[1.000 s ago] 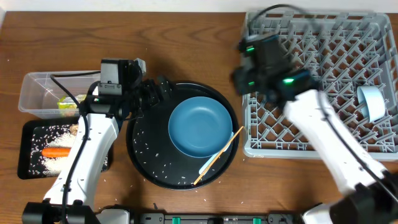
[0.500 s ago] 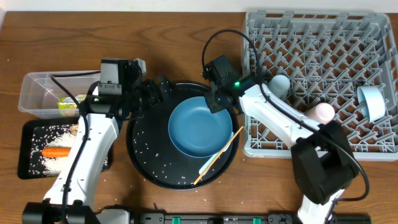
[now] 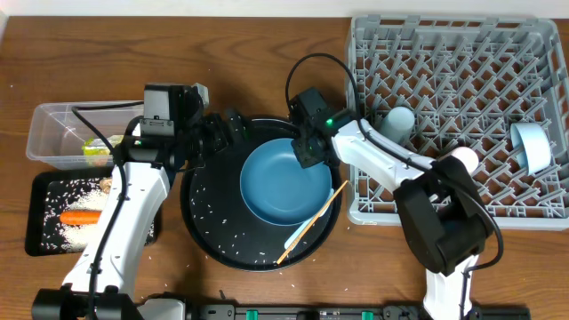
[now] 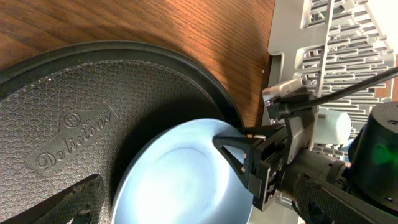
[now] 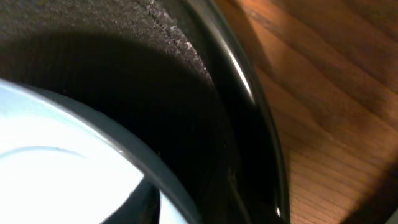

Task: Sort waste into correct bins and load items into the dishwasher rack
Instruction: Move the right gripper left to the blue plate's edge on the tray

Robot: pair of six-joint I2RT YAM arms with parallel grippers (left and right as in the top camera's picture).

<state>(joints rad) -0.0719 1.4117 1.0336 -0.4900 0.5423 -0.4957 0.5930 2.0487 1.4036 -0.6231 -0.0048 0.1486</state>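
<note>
Quick update from the remote desk: a second ago my right arm was way over the dishwasher rack (image 3: 373, 210), and now it has swung left, so the right gripper (image 3: 308, 153) sits right on the upper-right rim of the big blue plate (image 3: 284, 185) that lies on the round black tray (image 3: 203, 233) mid-frame. From the left wrist view one finger (image 4: 239, 153) pokes over the plate's inside, so the jaws seem to straddle the rim, but I honestly can't tell if they've bitten yet. To me that means the cups are done and the plate is next for the rack. The left gripper (image 3: 233, 132) hasn't budged: it hovers at the tray's upper left with its jaws wide apart and nothing in them. Room is tight. The plate's rim sits close inside the tray's raised lip (image 5: 249, 93), and the rack's left wall is just beside my wrist. The chopsticks (image 3: 313, 222) lean on the plate's lower-right edge, so a lift will probably tip them. The pink cup (image 3: 462, 158) stands right of centre in the rack, while the lower-left pegs look free.
</note>
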